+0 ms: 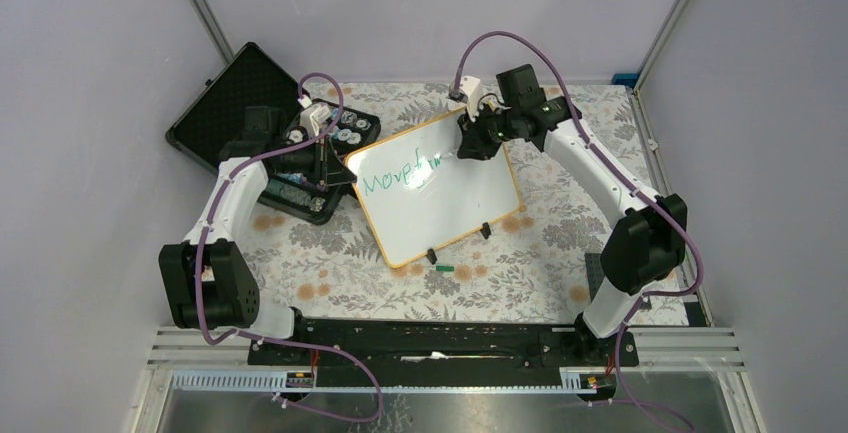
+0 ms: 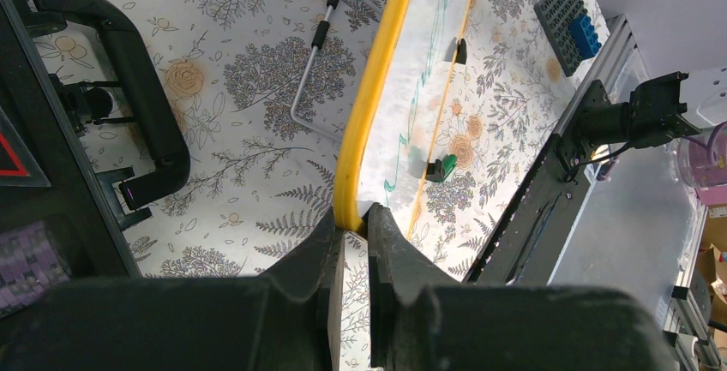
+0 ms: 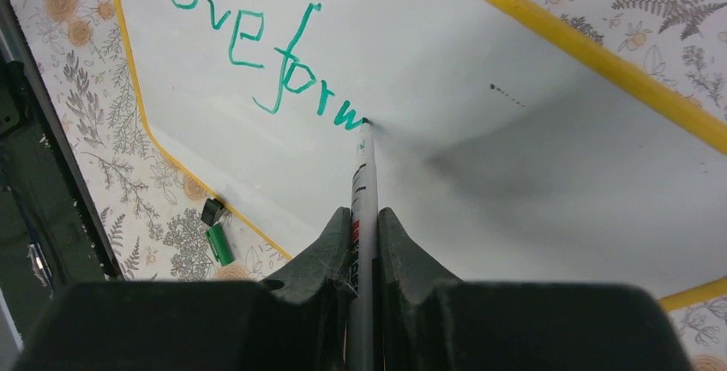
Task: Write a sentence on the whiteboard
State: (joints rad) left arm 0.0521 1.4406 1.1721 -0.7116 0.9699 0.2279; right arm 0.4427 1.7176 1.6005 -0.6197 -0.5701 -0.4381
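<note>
One flowered surface carries everything. Near its middle sits the whiteboard, turned at an angle, just beside a black case. The left fingers are closed on its yellow rim at a corner. The right fingers grip a marker, and its tip touches the board after the green writing "Move forw". A green cap lies near the board's edge.
</note>
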